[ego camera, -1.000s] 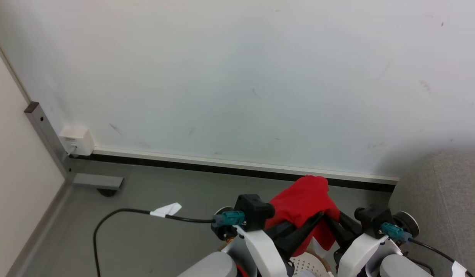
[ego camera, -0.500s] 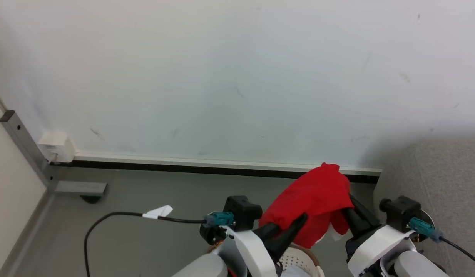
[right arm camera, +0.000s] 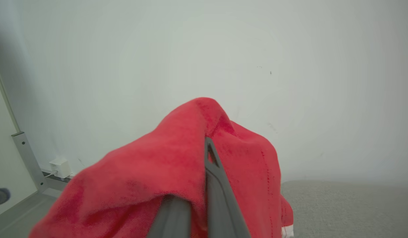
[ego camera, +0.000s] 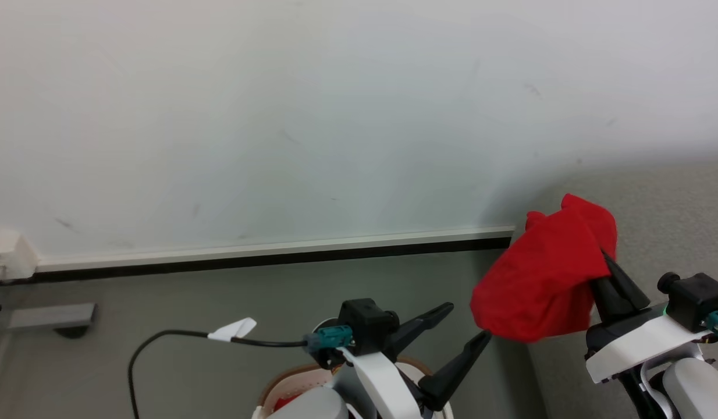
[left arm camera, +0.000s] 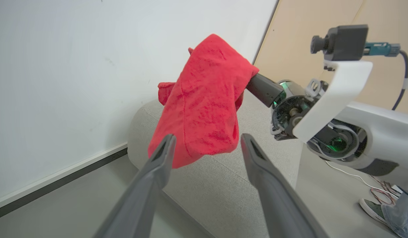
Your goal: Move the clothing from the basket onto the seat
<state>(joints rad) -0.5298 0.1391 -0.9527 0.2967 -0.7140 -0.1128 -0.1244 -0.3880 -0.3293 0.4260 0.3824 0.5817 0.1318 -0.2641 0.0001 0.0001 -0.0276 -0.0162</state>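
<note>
red clothing point(ego camera: 542, 279) — clamped in right pincer point(right arm camera: 208, 148)

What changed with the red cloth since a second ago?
The left gripper let go of the red clothing and now stands open. The right gripper alone swung it rightward toward the seat. It kept its grip; the basket stayed where it was.

Clothing point(ego camera: 539, 279) drapes over the right hand point(right arm camera: 207, 155) and hangs to its left, at the seat's point(ego camera: 673, 233) edge; the seat spreads ahead of and beneath that hand, against the wall point(ego camera: 277, 116). The left hand point(ego camera: 468, 320) sits farther left, just beside the cloth's lower edge, the basket point(ego camera: 283, 378) behind and below it.
</note>
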